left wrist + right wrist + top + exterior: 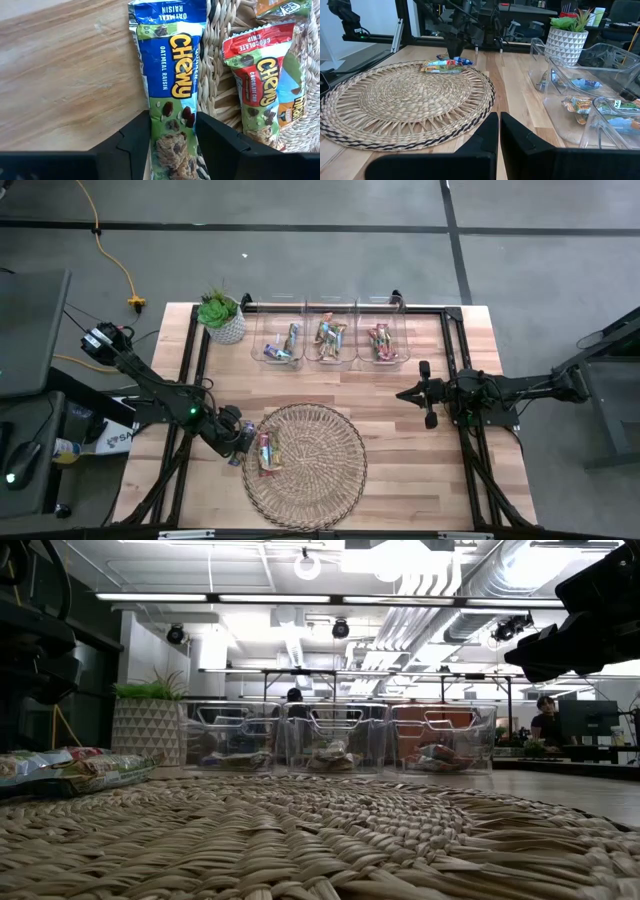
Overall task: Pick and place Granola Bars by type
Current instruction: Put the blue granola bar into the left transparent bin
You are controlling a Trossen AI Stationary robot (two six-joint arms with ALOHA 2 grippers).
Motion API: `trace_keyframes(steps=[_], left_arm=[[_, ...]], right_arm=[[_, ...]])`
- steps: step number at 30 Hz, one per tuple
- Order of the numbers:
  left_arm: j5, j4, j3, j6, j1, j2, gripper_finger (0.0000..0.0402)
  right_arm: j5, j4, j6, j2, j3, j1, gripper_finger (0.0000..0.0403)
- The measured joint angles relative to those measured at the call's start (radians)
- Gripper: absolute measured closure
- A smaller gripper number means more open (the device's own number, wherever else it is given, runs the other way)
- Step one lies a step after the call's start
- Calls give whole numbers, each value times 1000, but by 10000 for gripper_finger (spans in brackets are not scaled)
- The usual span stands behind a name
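Presently the left end effector (172, 145) straddles the blue oatmeal-raisin bar (170, 75) at the wicker mat's (330, 480) edge, fingers touching its sides, evidently gripping for sorting. Right end effector (499, 131) waits closed.

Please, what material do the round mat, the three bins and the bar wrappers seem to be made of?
Round mat: woven wicker or straw, matte tan; the braided strands show. Bins: clear, glossy plastic, probably; the bars inside show through. Blue oatmeal raisin bar wrapper: printed, shiny film with crimped ends, plastic or foil, I cannot say which.

Three clear bins (330, 340), one wicker mat (310, 460), one potted plant (222, 315), two arms.
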Motion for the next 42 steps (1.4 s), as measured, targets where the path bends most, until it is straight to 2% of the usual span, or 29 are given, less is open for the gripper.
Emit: trace_keyframes(steps=[6,18,25,31,35,42], left_arm=[[-3,1,0,0,0,0,270],[-13,2,0,-10,0,1,344],[1,-2,0,4,0,-16,359],[-1,-45,0,25,0,-97,360],[-43,-50,0,62,0,-173,361],[-132,44,0,212,0,-303,361]], right_arm=[[0,0,0,0,0,0,402],[0,0,0,0,0,0,402],[0,0,0,0,0,0,402],[0,0,0,0,0,0,402],[0,0,0,0,0,0,402],[0,0,0,0,0,0,402]])
